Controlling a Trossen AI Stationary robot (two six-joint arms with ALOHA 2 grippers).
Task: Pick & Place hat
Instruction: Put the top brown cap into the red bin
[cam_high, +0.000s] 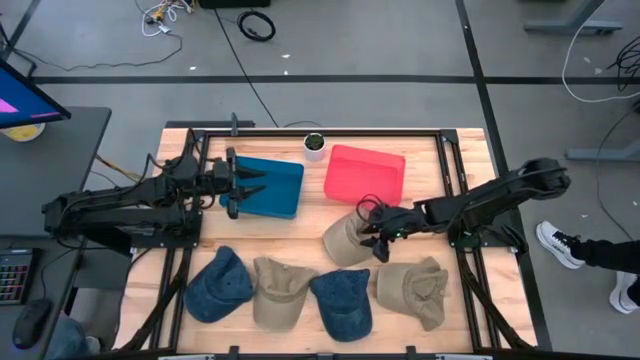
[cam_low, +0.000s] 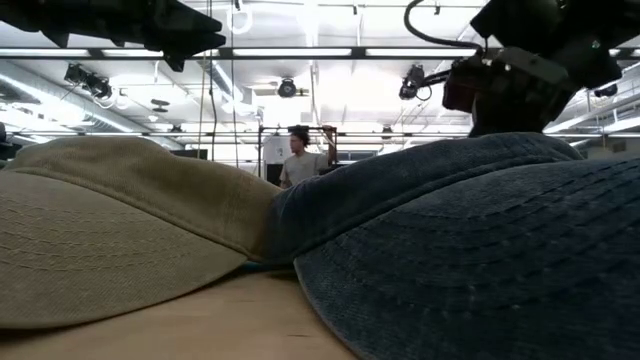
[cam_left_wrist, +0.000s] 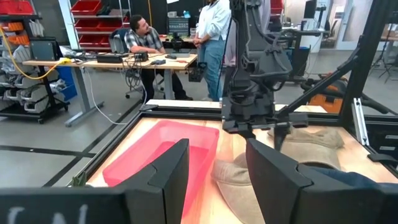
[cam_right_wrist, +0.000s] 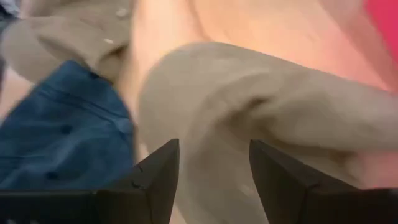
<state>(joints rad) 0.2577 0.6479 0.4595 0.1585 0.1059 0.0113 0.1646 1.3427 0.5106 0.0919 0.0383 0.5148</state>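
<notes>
Tan hat (cam_high: 345, 240) lies just beside the red bin (cam_high: 365, 172); right gripper (cam_high: 373, 234) spread over its crumpled crown

no readable text, label, brand or number on anything in view

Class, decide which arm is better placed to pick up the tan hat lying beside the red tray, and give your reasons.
The right arm. Its gripper hangs with open jaws right at the tan hat next to the red tray. The left gripper waits open over the blue tray, farther away.
</notes>
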